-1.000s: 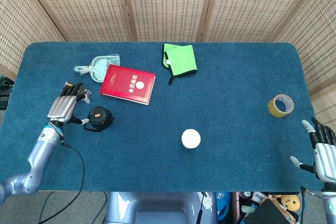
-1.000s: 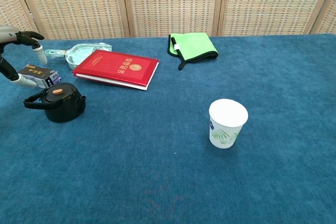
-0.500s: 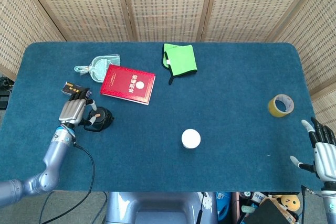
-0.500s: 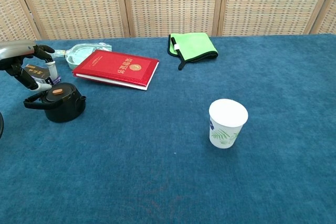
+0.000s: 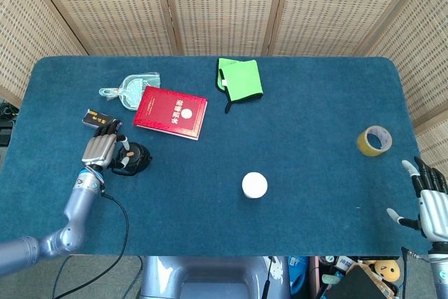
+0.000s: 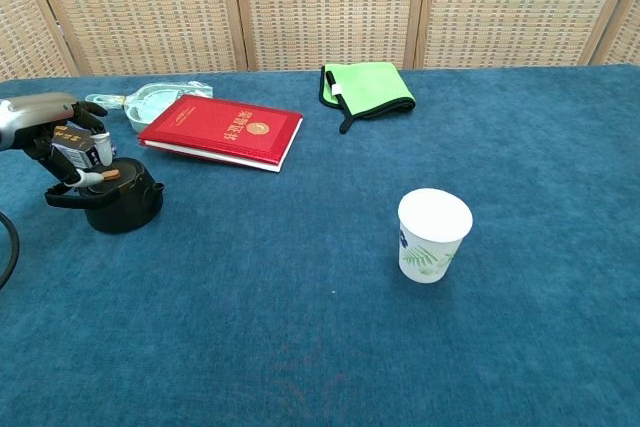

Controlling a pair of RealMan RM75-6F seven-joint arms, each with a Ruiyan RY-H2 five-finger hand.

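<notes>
Small black teapot (image 6: 122, 199) stands upright on the blue table (image 5: 301, 166), near the left edge, handle (image 6: 62, 198) pointing toward that edge, orange knob on the lid. Left hand (image 5: 105, 148) sits over the pot's handle side; in chest view its fingers (image 6: 62, 143) are curled down above the handle and lid, thumb tip at or very near the lid. Contact looks partial: cannot tell whether the handle is gripped, so no hold confirmed. Small dark box (image 5: 94, 116) lies just behind the hand, w/ clear plastic packet (image 5: 129, 89) and red book (image 5: 171, 112) beyond it, near the pot but apart from it. Green cloth (image 5: 240, 78) further back at centre; paper cup (image 6: 433, 235) stands well apart to the right; tape roll (image 5: 374, 140) near the right edge. Right hand (image 5: 431, 199) is off the table's right front corner, fingers spread, holding nothing. Judgement: to do the grasp well, fingers should wrap under the handle loop, not press on the lid, approx. centred so the pot does not tip; keep clear of the box behind. Risk: a push on the lid side could slide the pot toward the book.
</notes>
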